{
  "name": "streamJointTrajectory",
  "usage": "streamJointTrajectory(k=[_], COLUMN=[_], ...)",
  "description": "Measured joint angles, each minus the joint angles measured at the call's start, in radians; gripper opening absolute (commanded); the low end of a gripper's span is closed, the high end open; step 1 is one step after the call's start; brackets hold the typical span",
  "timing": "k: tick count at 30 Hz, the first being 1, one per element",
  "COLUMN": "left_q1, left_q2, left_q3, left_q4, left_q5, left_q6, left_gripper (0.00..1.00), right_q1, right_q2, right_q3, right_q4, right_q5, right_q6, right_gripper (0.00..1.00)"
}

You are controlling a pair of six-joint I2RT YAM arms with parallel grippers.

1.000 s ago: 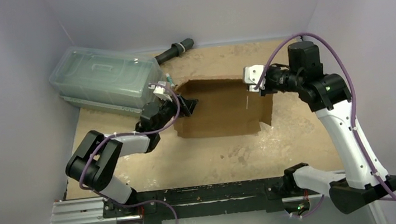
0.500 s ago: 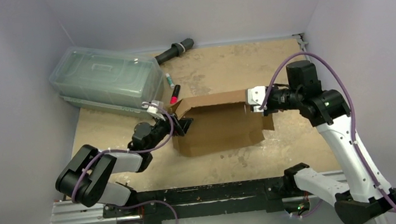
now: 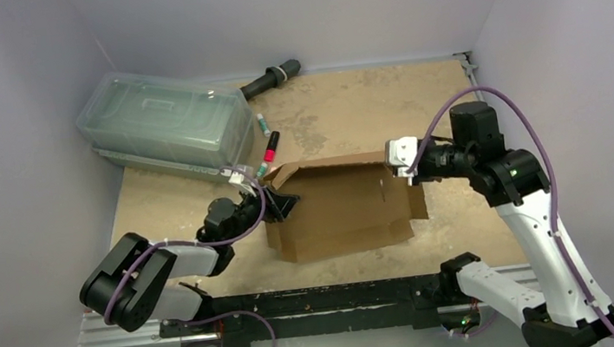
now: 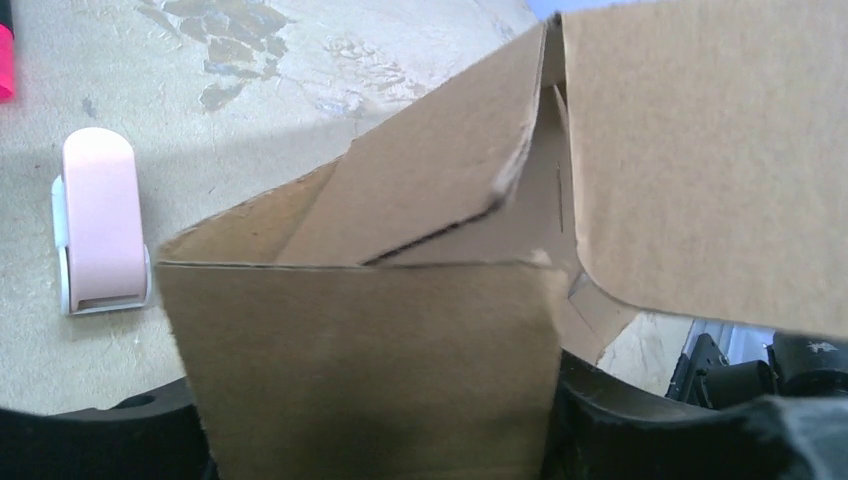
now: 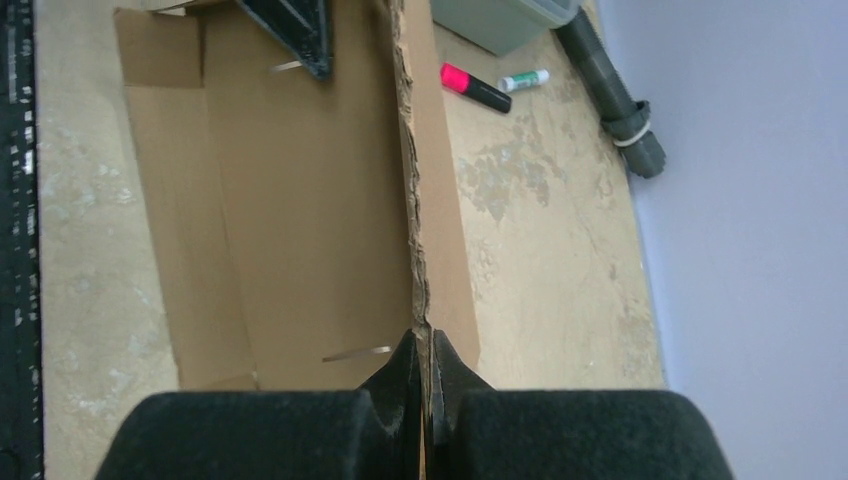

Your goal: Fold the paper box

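Observation:
The paper box is a brown cardboard sheet, partly formed, lying mid-table with its back wall raised. My right gripper is shut on the right end of that back wall. In the right wrist view the wall's edge runs straight into the closed fingertips. My left gripper is at the box's left end. In the left wrist view a cardboard flap stands between its dark fingers, which sit wide apart. The flap hides the fingertips.
A clear greenish plastic container stands at the back left. A black handled tool lies at the back edge. A pink marker and a green-capped marker lie behind the box. A small pink-and-white object lies left of it.
Both grippers and the box have moved toward the near edge. The pink marker behind the box has come into view.

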Motion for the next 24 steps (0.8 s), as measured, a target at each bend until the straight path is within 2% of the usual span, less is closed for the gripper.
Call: streamJointTrajectory(k=[2,5,7,12,18,24], left_q1=[-0.007,-0.018,-0.023,-0.024,-0.025,-0.025], left_q2=[0.000,0.001,0.001,0.000,-0.012,-0.012], left_q3=[0.016,0.079,0.135,0.227,0.246,0.261], left_q4=[-0.034,-0.109,-0.162,-0.262,-0.321,-0.314], left_q5=[-0.013,-0.028,-0.037,-0.069,-0.076,-0.076], left_q6=[0.002,0.030,0.067,0.185,0.350,0.475], left_gripper=[0.48,0.33,0.26,0.16,0.10,0.06], right_q1=[0.000,0.002,0.001,0.002,0.002,0.000], right_q2=[0.018,0.082,0.137,0.262,0.388,0.534], right_q3=[0.007,0.074,0.130,0.276,0.458,0.671], right_q4=[0.029,0.056,0.069,0.051,-0.050,-0.185], right_q5=[0.025,0.068,0.085,0.082,0.080,0.080], right_q6=[0.032,0.074,0.091,0.101,0.089,0.078], right_gripper=[0.02,0.06,0.09,0.28,0.53,0.60])
